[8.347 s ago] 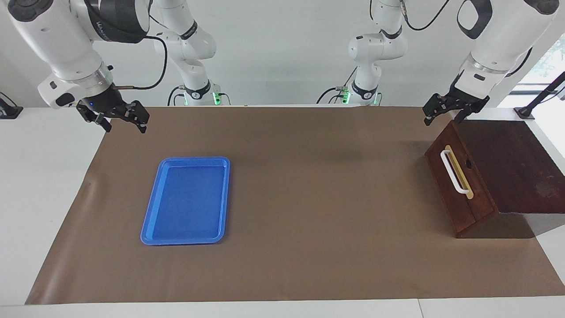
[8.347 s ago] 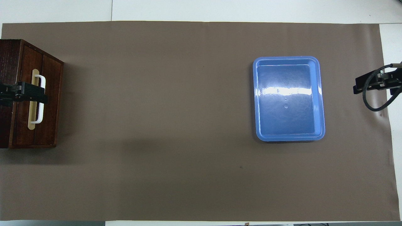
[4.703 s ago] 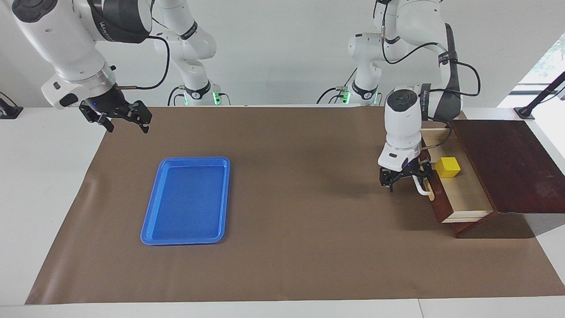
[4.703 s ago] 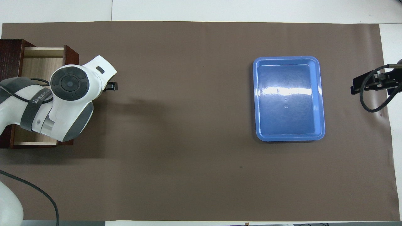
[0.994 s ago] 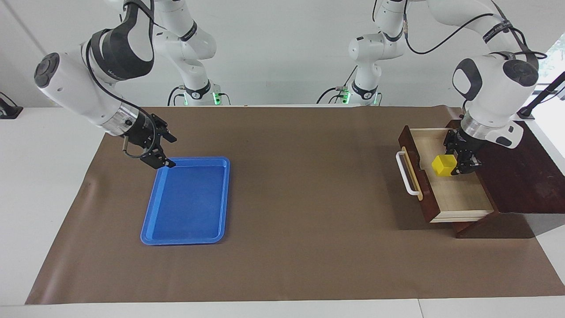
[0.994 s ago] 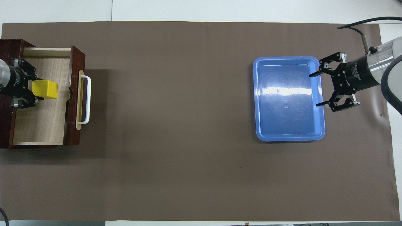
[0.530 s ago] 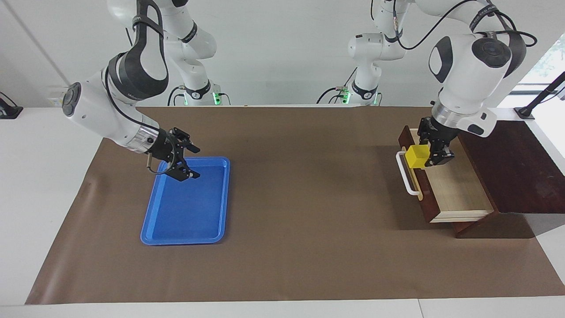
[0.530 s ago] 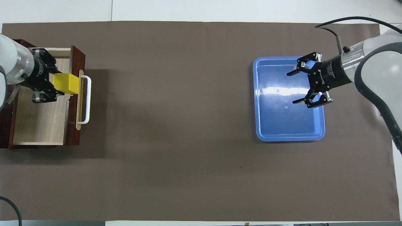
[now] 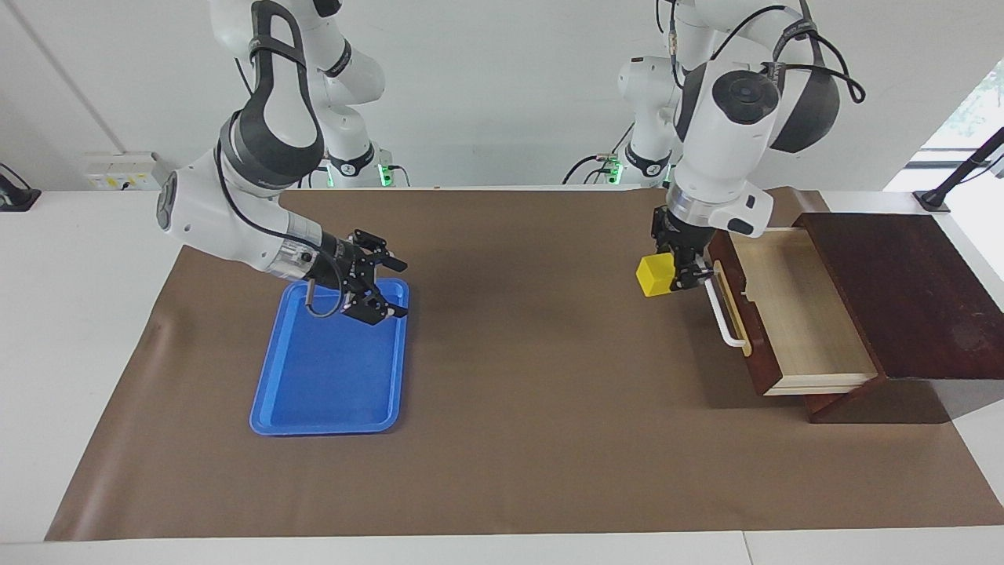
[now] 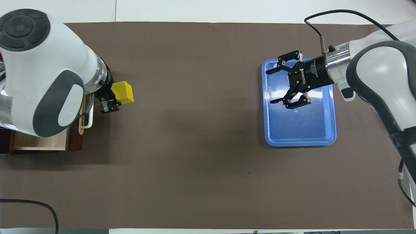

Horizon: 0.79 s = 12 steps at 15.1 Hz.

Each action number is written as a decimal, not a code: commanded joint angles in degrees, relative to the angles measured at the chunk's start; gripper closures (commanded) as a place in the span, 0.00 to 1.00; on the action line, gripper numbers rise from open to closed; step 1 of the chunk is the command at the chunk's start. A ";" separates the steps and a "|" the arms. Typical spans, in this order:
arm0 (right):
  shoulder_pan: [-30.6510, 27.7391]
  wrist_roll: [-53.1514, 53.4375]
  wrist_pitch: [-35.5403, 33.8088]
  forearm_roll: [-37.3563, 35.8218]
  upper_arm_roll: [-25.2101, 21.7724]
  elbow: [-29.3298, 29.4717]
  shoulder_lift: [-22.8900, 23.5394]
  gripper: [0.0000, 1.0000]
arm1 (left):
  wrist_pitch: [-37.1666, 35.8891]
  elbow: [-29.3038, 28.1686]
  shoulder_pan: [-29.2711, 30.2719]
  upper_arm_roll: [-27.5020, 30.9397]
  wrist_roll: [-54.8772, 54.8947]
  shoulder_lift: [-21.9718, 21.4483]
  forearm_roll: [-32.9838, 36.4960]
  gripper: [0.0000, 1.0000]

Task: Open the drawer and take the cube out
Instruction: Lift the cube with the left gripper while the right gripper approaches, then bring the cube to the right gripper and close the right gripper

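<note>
Facing view shows my left gripper [image 9: 681,276] clamped on the yellow cube [image 9: 654,276], so I should carry it level toward my wide-open right gripper [image 9: 387,286] above the blue tray [image 9: 329,377].

White wall [image 9: 486,86]; white table [image 9: 70,314] under brown mat [image 9: 549,439]; daylit window [image 9: 973,110]

I count two arms on my screens, each ending in one gripper: the left gripper [image 9: 673,276] and the right gripper [image 9: 378,284]. There is one cube [image 9: 654,275], yellow. One drawer [image 9: 792,314], with one white handle [image 9: 720,311], in one dark wooden cabinet [image 9: 910,290]. One blue tray [image 9: 329,369]. One brown mat [image 9: 518,377] covers one white desk [image 9: 70,314].
</note>
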 commanded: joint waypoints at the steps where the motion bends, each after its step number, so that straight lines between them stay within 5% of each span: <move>1: 2.29 -0.66 1.29 1.41 0.08 -0.35 0.92 0.06 | -2.49 7.74 -4.17 0.97 -5.89 5.85 -0.79 1.00; 12: 4.93 -4.33 2.68 -0.78 -0.09 -4.04 -1.53 0.00 | 4.37 7.39 -13.06 0.88 -15.31 6.90 -1.49 1.00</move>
